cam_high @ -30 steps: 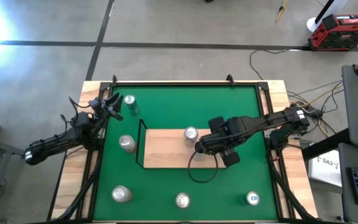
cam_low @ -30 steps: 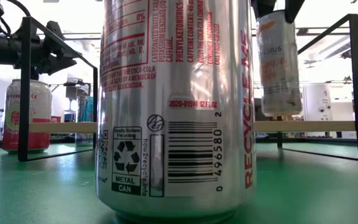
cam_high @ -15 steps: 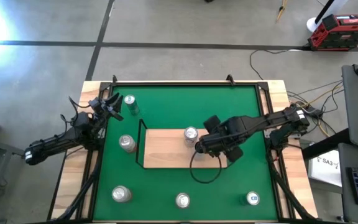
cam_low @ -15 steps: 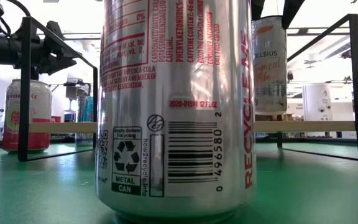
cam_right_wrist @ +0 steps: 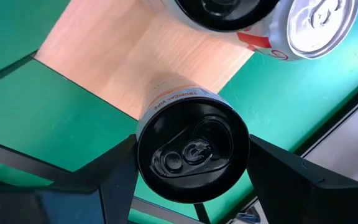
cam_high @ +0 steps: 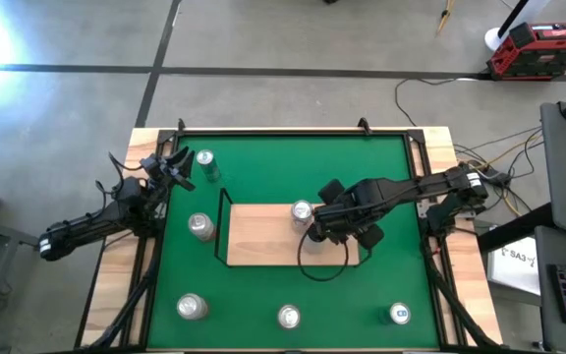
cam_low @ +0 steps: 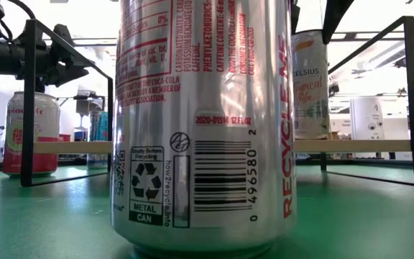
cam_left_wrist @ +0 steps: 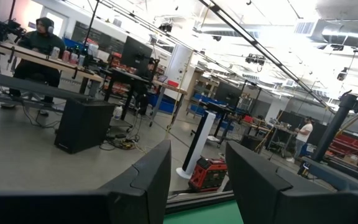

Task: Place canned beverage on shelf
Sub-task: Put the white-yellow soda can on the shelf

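Big silver can (cam_low: pixel 205 122) up close

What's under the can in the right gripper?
Light-wood shelf lies below the can between the right gripper fingers. The can's body hides its base, so contact can't be seen there.

Green felt, pale wood, silver and black cans

The tabletop (cam_high: pixel 263 295) is deep green; the shelf (cam_high: pixel 258 236) is pale tan wood edged by a thin black rail. The near can (cam_low: pixel 203 122) is silver with red lettering, a black barcode and a black recycling mark. The can on the shelf (cam_low: pixel 310 86) is white with orange and grey print and a black top. A far can (cam_low: pixel 31 133) shows pink-red and cream.
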